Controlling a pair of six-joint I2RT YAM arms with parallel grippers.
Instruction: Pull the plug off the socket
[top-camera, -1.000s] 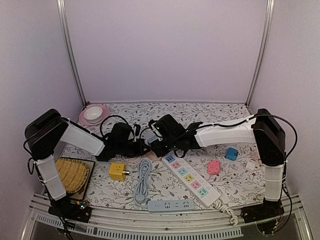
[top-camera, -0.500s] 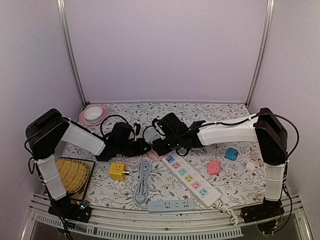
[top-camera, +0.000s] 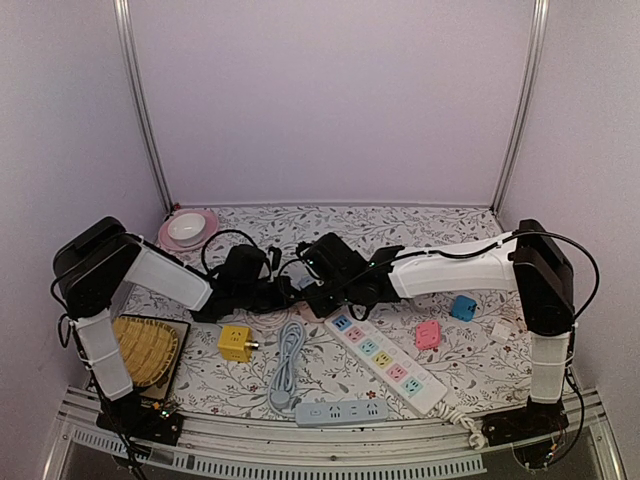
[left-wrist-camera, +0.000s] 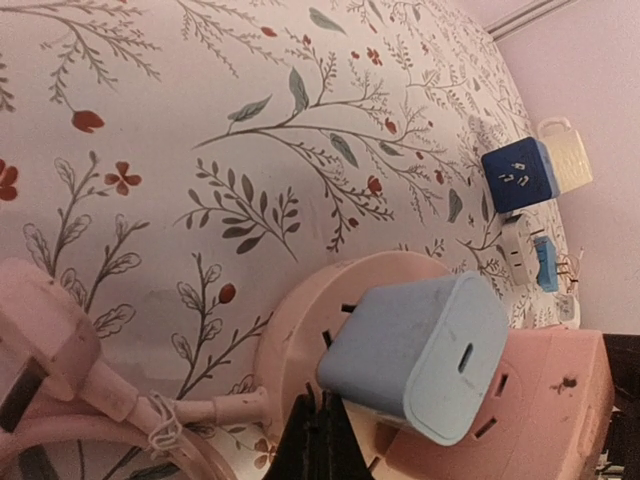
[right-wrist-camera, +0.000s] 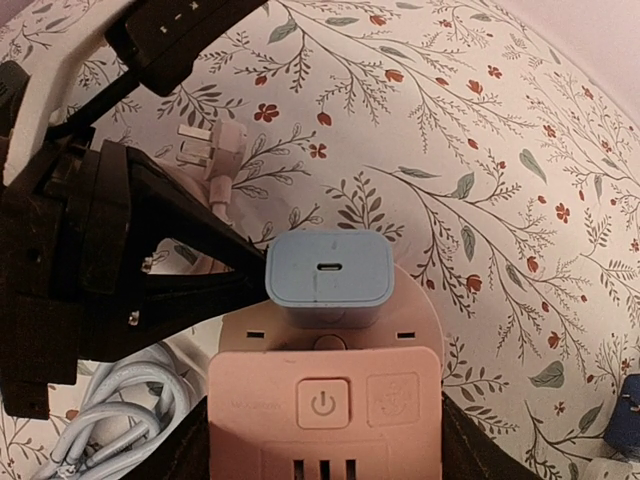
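Note:
A light-blue plug (right-wrist-camera: 328, 270) sits in the round pink base (left-wrist-camera: 290, 340) of a pink socket (right-wrist-camera: 325, 400) that has a power button. My right gripper (right-wrist-camera: 325, 445) is shut on the socket's square body, one dark finger on each side. My left gripper (left-wrist-camera: 322, 425) is shut with nothing between its fingers. Its tips press on the round base right beside the plug (left-wrist-camera: 420, 355). In the right wrist view the left gripper (right-wrist-camera: 240, 285) comes in from the left and touches the plug's side. In the top view both grippers meet at the socket (top-camera: 310, 298) in the middle of the table.
The socket's own pink cord and plug (left-wrist-camera: 50, 330) lie next to it. Nearby are a yellow cube adapter (top-camera: 235, 342), a coiled cable (top-camera: 287, 360), a white power strip (top-camera: 385, 360), a grey strip (top-camera: 342, 411), a pink adapter (top-camera: 428, 334), a blue cube (top-camera: 462, 307), a wicker basket (top-camera: 145, 348) and a pink plate (top-camera: 187, 228).
The right arm's wrist shifted slightly at the socket and came back. The white power strip's near end slid a little right. The left arm stayed put, and the plug remains in the socket.

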